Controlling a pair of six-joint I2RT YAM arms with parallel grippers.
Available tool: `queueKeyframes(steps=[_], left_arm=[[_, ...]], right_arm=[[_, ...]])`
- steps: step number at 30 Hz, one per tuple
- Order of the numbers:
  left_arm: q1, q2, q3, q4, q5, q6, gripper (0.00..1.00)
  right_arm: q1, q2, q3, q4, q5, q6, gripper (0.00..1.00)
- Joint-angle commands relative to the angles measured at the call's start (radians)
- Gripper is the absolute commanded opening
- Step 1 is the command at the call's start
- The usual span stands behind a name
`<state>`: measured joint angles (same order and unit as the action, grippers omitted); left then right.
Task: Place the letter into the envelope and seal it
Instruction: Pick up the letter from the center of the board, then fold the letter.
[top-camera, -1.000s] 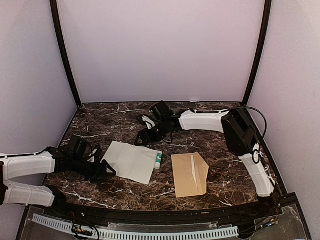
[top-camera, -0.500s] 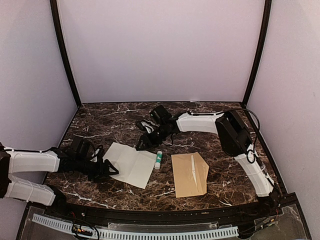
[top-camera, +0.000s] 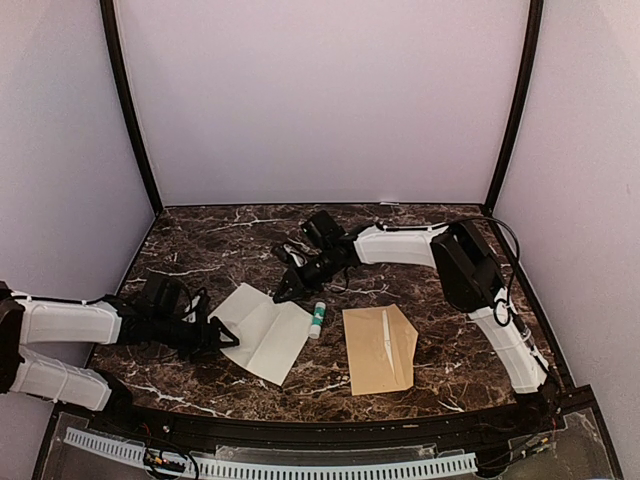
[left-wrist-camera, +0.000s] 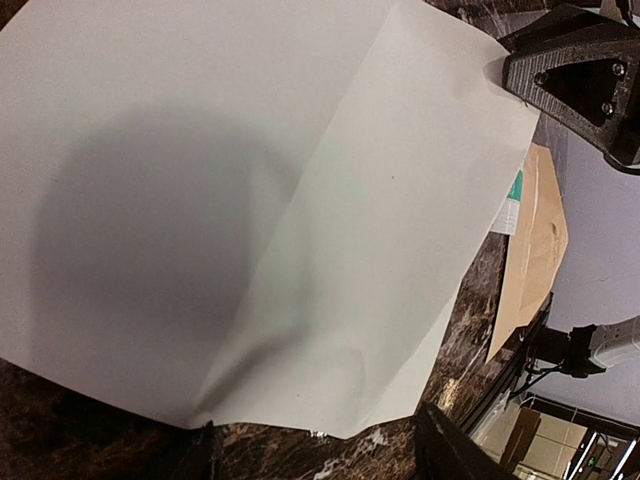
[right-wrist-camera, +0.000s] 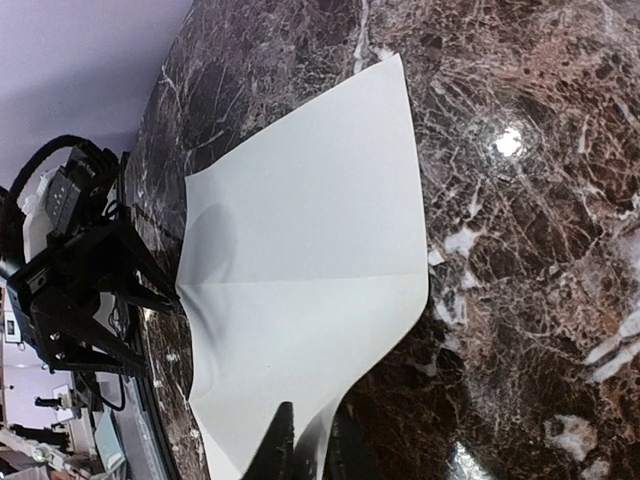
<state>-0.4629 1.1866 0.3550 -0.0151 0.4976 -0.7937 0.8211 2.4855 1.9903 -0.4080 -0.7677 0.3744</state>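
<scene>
No writing can be read anywhere. The green-and-white label on the glue stick (top-camera: 317, 320), lying on the tabletop (top-camera: 220, 250) between letter (top-camera: 262, 332) and envelope (top-camera: 380, 350), is too small to make out.

At the matt black plastic fingers (right-wrist-camera: 280, 455) of your right gripper (right-wrist-camera: 308, 420), the letter (right-wrist-camera: 310, 250) is thin, matt white paper, creased, on a glossy table (right-wrist-camera: 520, 250) of dark veined marble look, and near that gripper the envelope (top-camera: 380, 350) is matt tan kraft paper.
</scene>
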Motion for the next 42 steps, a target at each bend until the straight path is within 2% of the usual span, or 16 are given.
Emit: queueKeyframes(steps=[1,3,9,13,17,24,32,42], left_arm=[[-0.003,-0.032,-0.018,-0.029,-0.053,0.019,0.64],[-0.003,-0.069,0.014,-0.082,-0.094,0.044,0.65],[-0.003,-0.213,0.170,-0.279,-0.272,0.153,0.71],[-0.003,-0.288,0.271,-0.357,-0.331,0.198,0.72],[-0.003,-0.329,0.344,-0.382,-0.301,0.165,0.74],[-0.003,-0.400,0.371,-0.345,-0.258,0.054,0.77],[-0.007,-0.447,0.299,-0.107,0.010,-0.064,0.78],[-0.137,-0.370,0.272,0.231,0.062,-0.144,0.79]], right_arm=[[-0.001,-0.035,-0.044,0.031,-0.027,0.030,0.03],[-0.002,-0.059,-0.059,0.046,-0.027,0.056,0.00],[-0.002,-0.168,-0.099,0.130,-0.044,0.166,0.00],[-0.004,-0.281,-0.177,0.222,-0.039,0.212,0.00],[-0.004,-0.404,-0.246,0.247,0.023,0.205,0.00],[-0.004,-0.646,-0.433,0.338,0.133,0.237,0.00],[-0.002,-0.880,-0.621,0.455,0.214,0.283,0.00],[0.001,-1.066,-0.709,0.535,0.239,0.302,0.00]])
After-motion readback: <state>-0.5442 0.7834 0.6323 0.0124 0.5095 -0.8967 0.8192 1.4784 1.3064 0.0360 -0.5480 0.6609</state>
